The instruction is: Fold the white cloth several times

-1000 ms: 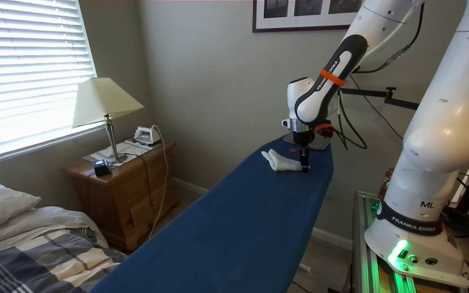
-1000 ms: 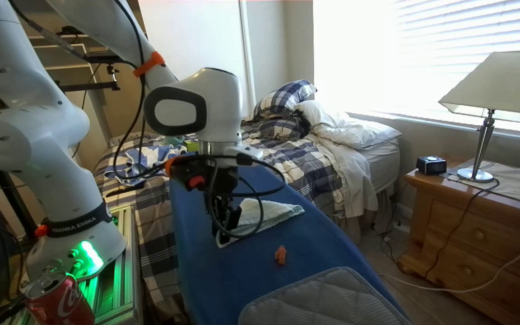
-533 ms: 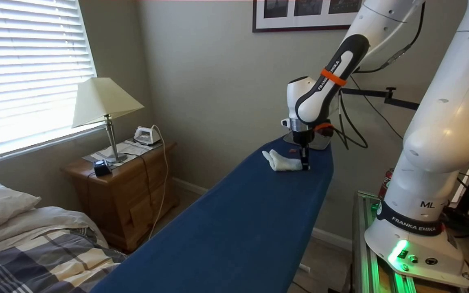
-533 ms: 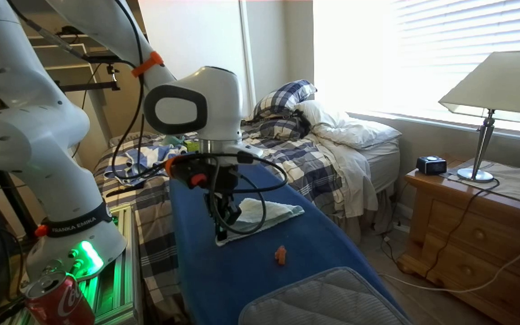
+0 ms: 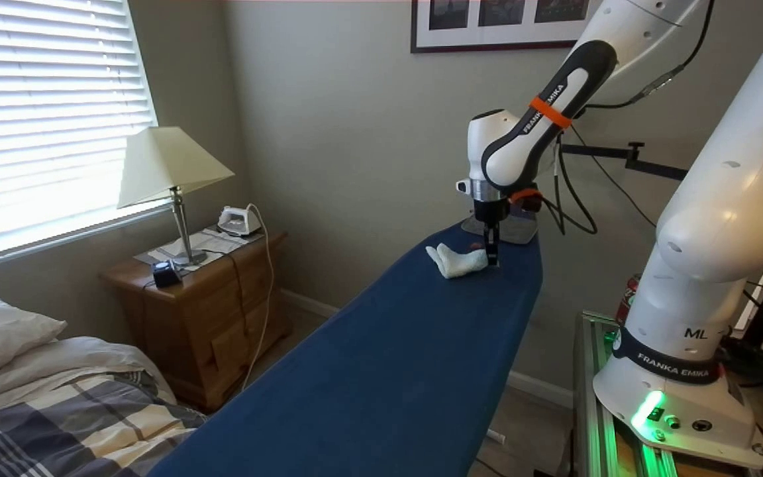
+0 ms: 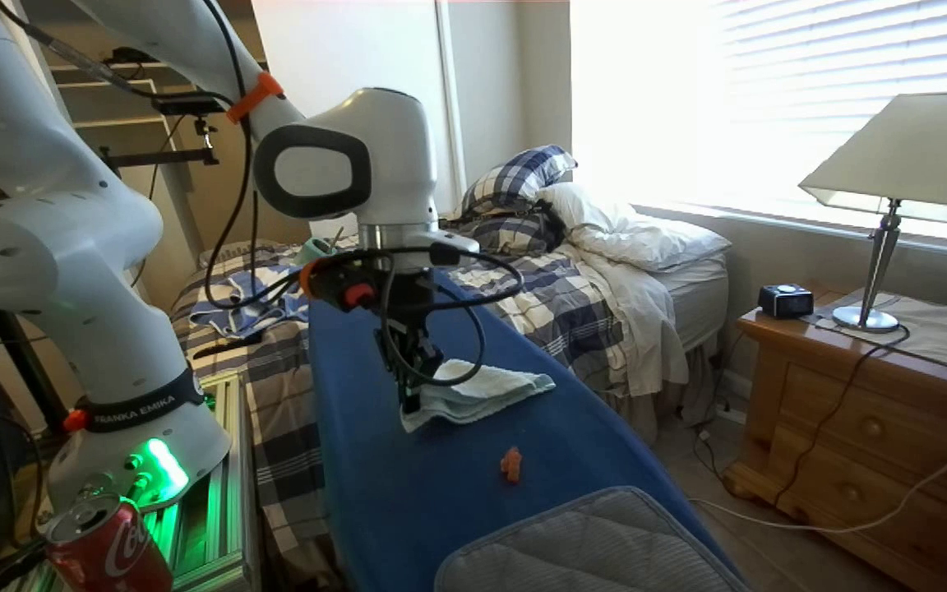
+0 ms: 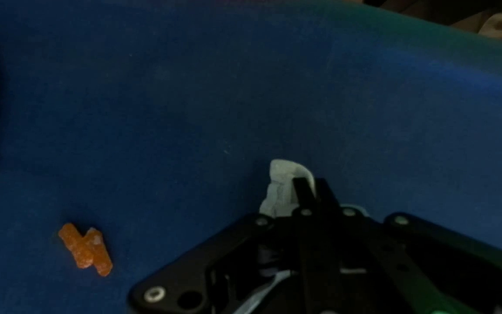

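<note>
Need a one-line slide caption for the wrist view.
Black fingers closed on the white cloth over the blue ironing board, an orange piece lying apart.

In an exterior view daylight is glaring through the window (image 5: 50,126) at ten o'clock; in an exterior view the blinds (image 6: 819,74) at two o'clock are partly dissolving into flat white. In both exterior views a green light (image 5: 648,409) is colouring the metal rails (image 6: 217,493). The wrist view is running much dimmer: at five o'clock the gripper (image 7: 314,187) is showing nearly black and softly blurred, while at two o'clock a greenish cast is edging the blue board (image 7: 429,41).
</note>
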Controlling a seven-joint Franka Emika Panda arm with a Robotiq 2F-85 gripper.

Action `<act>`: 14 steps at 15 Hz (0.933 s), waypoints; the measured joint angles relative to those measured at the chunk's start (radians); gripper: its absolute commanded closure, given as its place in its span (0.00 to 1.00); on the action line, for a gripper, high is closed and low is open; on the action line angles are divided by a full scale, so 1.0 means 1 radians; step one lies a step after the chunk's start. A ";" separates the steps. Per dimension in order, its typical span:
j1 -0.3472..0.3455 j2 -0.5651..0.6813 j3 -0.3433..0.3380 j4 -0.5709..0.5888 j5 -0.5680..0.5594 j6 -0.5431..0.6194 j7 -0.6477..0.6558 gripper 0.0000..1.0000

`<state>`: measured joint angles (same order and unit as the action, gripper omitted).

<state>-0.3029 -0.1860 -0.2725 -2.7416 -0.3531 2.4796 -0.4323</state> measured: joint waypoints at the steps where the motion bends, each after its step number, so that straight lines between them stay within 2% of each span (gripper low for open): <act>1: 0.003 -0.017 0.001 0.000 0.002 -0.009 0.008 0.96; 7: 0.009 -0.090 0.015 0.000 0.010 -0.023 0.107 0.96; 14: 0.009 -0.099 0.038 0.000 0.015 0.013 0.251 0.96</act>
<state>-0.2938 -0.2853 -0.2341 -2.7418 -0.3377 2.4927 -0.1815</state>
